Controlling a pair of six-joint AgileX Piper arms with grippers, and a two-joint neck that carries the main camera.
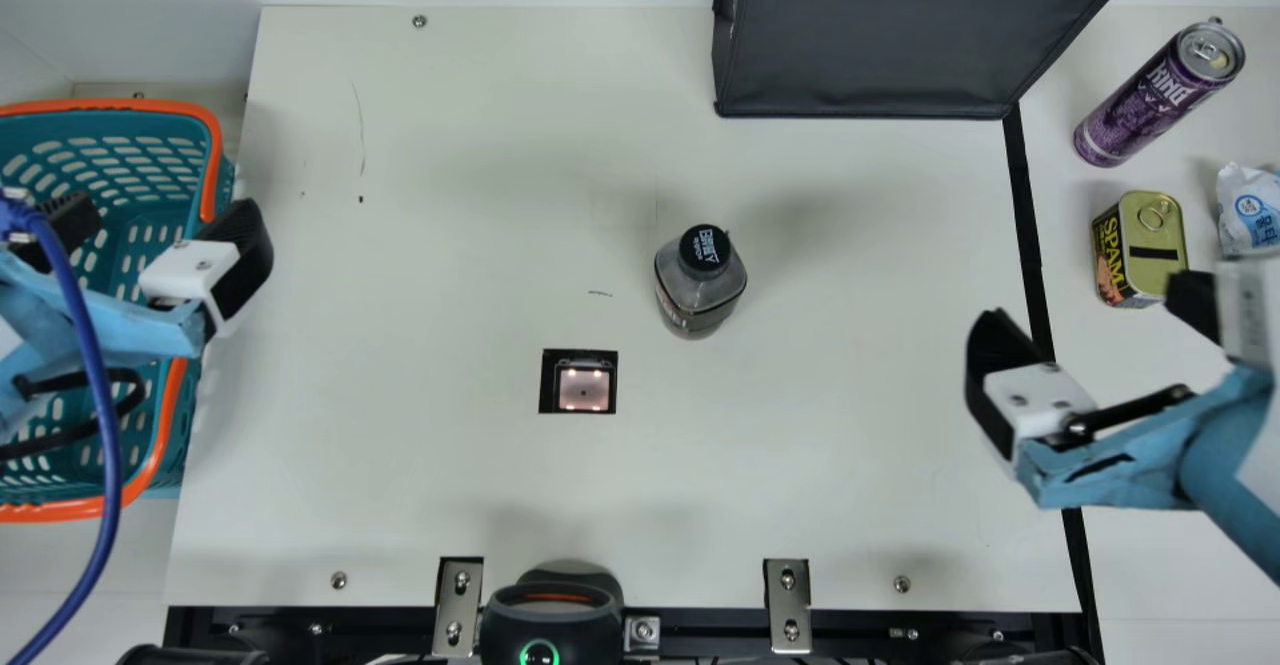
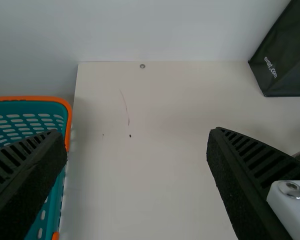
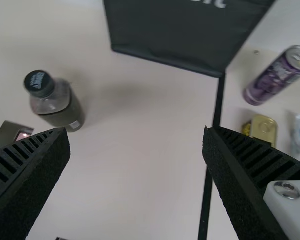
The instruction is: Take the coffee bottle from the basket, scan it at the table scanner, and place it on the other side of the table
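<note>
In the main view, the coffee bottle [image 1: 698,290] stood upright on the cream surface [image 1: 450,245], its black cap up, between the two hands and well apart from both. The left hand [image 1: 160,217] was spread and held nothing; it hung over the basket [image 1: 213,160], with one finger inside the orange rim and the other past it, over the surface's edge. The right hand [image 1: 1095,320], nearer to the bottle than the left one, was spread and empty too, its fingers on either side of the black strip [image 1: 1025,195]. The table scanner [image 1: 583,388] showed a lit window set in the surface, near the bottle but not under it. Behind stood a dark bag [image 1: 870,55]; past the strip were a purple can [image 1: 1150,105], a yellow-topped tin [image 1: 1150,245] and a white-and-blue packet [image 1: 1248,210].

In the left wrist view, the fingers of that hand were wide apart, with bare surface seen through the gap and the basket beside one of them.

In the right wrist view, the fingers were likewise parted with nothing gripped. The bottle stood beyond the tip of one finger, outside the gap, with the scanner near it; the tin and the can lay past the other finger's tip.
</note>
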